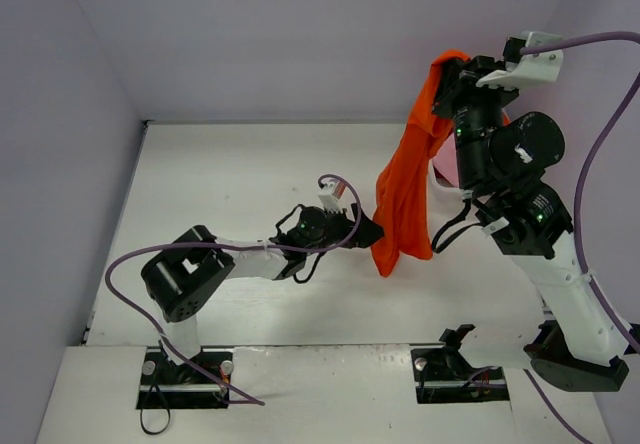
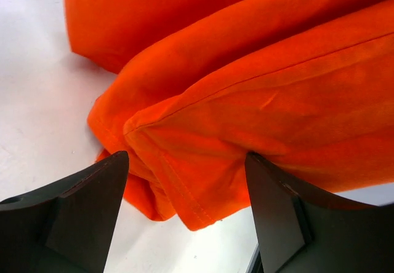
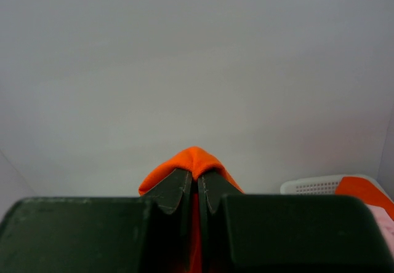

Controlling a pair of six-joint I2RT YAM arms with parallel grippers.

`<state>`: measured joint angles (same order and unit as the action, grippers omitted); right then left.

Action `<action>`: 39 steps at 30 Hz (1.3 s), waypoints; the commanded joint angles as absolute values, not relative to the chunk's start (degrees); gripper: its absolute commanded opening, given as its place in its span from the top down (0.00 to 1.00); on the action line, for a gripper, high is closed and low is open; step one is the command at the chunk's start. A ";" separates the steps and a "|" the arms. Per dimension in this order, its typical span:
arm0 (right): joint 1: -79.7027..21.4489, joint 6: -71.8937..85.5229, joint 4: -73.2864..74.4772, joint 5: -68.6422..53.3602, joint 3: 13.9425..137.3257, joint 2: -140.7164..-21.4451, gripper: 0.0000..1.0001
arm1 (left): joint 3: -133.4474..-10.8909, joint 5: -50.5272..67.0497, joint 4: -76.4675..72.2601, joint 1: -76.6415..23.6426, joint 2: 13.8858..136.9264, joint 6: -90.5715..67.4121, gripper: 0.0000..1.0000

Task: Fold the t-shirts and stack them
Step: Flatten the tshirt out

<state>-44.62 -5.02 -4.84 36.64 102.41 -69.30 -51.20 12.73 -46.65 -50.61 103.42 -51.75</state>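
Observation:
A large bright orange-red t-shirt [image 1: 405,189] hangs in the air from my right gripper [image 1: 447,67], which is raised high at the back right and shut on a fold of it [image 3: 194,160]. The shirt's bottom hem hangs above the table. My left gripper [image 1: 368,230] is low at the table's middle, open, with the hanging hem corner [image 2: 197,181] between its fingers [image 2: 92,205] but not pinched. A second orange t-shirt [image 3: 363,190] and a light pink one [image 3: 381,214] show at the right wrist view's lower right.
A white lattice basket [image 3: 314,185] stands at the back right behind the right arm. Grey walls close the table at the back and left. The white table [image 1: 240,184] stretches to the left of the shirt.

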 commanded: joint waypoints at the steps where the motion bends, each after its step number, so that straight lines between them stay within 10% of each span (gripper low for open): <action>1: -44.38 -5.10 -10.37 36.56 104.50 -69.52 1.00 | -52.38 14.06 -54.32 -50.98 101.25 -53.61 0.29; 25: -44.38 -5.45 -10.37 37.09 104.06 -69.17 1.00 | -53.52 12.04 -55.55 -53.88 105.29 -55.11 0.48; 39: -44.38 -6.24 -10.37 37.53 103.54 -68.82 1.00 | -54.84 10.99 -51.78 -53.88 104.94 -52.74 1.00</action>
